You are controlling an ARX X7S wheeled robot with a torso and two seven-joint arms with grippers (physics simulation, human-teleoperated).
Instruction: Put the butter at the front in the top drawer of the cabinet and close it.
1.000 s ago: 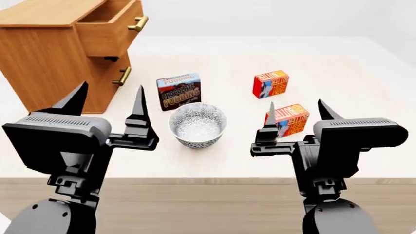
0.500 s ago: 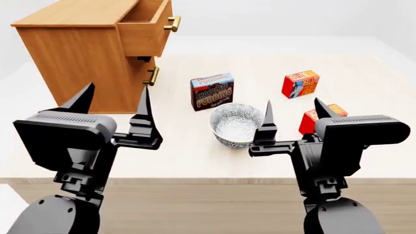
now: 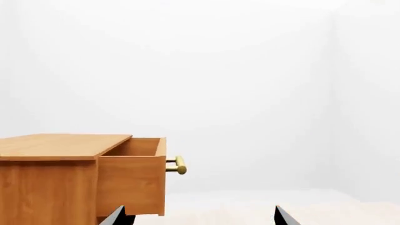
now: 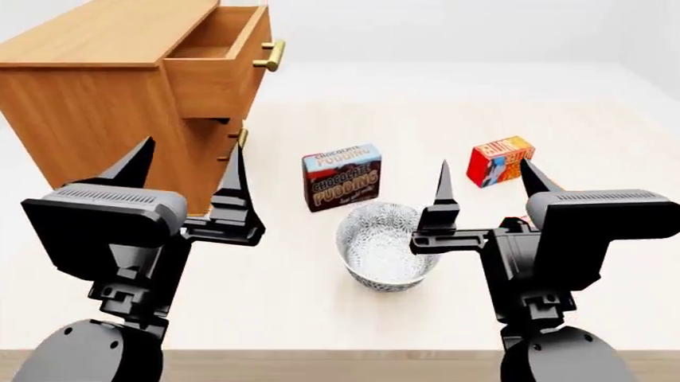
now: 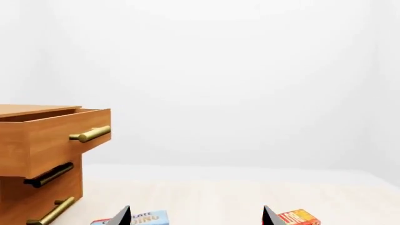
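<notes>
I'm at the approach step: both claws, left [image 4: 186, 167] and right [image 4: 483, 187], hang wide open and empty above the desk [image 4: 266, 278]. The top drawer [image 4: 218, 68] of the cabinet [image 4: 95, 103] stands pulled out. One butter box [image 4: 502, 161] sits far right; the front one is almost hidden behind my right claw. Next I judge the right claw must descend onto that nearer box, clear of the bowl [image 4: 384, 255] and the chocolate pudding box [image 4: 342, 177].

A bare simulated test room: blank white walls [image 5: 250, 70] and a plain pale wooden table [image 4: 266, 294], nothing domestic.
</notes>
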